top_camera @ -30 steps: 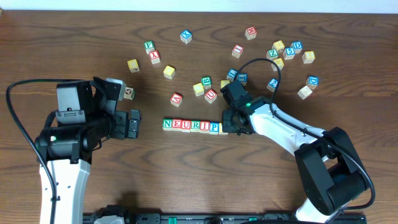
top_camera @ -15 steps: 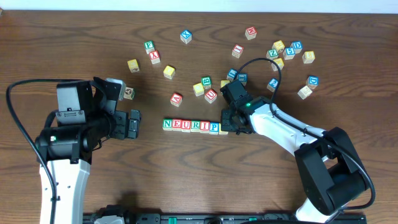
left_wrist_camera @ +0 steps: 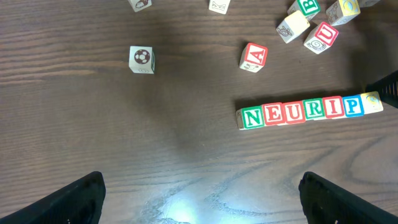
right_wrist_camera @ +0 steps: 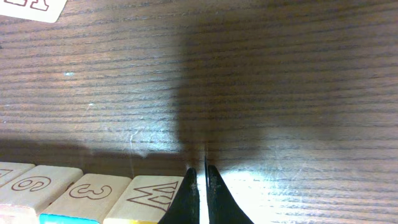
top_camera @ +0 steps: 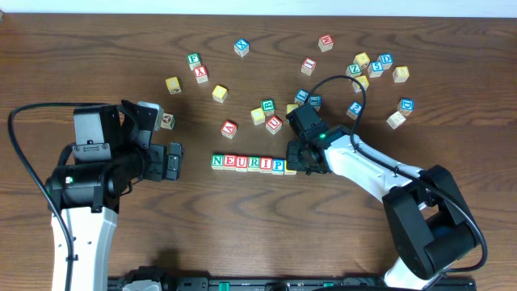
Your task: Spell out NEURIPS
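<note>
1. Lettered row (top_camera: pixel 248 163): laid on the table (top_camera: pixel 242 234) near its middle, reading N, E, U, R, I, P from left to right, cubes touching side by side in one straight line.
2. Yellow-bordered cube (left_wrist_camera: pixel 372 101): butted against the P end, sitting slightly off the line in the left wrist view; letter too small to read.
3. Right gripper (top_camera: pixel 296 164): clenched, fingers pressed together with nothing between them, tip down at the right end of the row, just beside the yellow-bordered cube.
4. In the right wrist view: closed fingertips (right_wrist_camera: pixel 191 199) low over the wood, at the edge of a cube side marked W, with sides marked 3 and a 6 or 9 next along.
5. Left gripper (top_camera: pixel 172 161): released, spread wide and empty, near the N end but apart from it.
6. Loose cubes (top_camera: pixel 241 47): scattered over the far half of the table; red A cube (left_wrist_camera: pixel 254 57) close above the row, not touching it.
</note>
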### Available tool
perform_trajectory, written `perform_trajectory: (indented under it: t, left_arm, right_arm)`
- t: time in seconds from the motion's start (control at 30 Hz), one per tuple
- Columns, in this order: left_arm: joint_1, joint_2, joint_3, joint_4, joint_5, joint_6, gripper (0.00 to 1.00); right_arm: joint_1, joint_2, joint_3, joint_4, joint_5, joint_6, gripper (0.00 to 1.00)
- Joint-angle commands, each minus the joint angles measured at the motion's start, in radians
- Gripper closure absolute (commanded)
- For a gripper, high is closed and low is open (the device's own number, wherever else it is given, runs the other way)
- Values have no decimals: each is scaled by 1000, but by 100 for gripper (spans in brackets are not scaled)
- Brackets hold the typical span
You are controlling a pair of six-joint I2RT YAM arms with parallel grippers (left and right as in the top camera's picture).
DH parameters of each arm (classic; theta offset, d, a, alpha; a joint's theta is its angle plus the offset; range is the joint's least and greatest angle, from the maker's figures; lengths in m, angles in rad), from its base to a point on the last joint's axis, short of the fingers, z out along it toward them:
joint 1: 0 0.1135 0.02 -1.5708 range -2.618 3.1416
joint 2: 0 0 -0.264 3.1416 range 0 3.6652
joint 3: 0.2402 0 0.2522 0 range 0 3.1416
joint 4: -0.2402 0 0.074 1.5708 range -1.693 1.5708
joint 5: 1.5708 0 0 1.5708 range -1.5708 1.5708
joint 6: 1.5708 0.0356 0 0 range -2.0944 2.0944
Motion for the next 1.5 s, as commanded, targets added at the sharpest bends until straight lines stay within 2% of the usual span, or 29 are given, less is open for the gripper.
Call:
perform_trajectory:
  t: [0.0, 1.47]
  left_arm:
    - [5, -6, 20, -2, 12, 13, 2]
    - [4, -6, 20, -2, 12, 13, 2]
  right_arm:
    - [0, -16, -2, 1, -14, 16, 99]
    - [0, -16, -2, 14, -37, 38, 99]
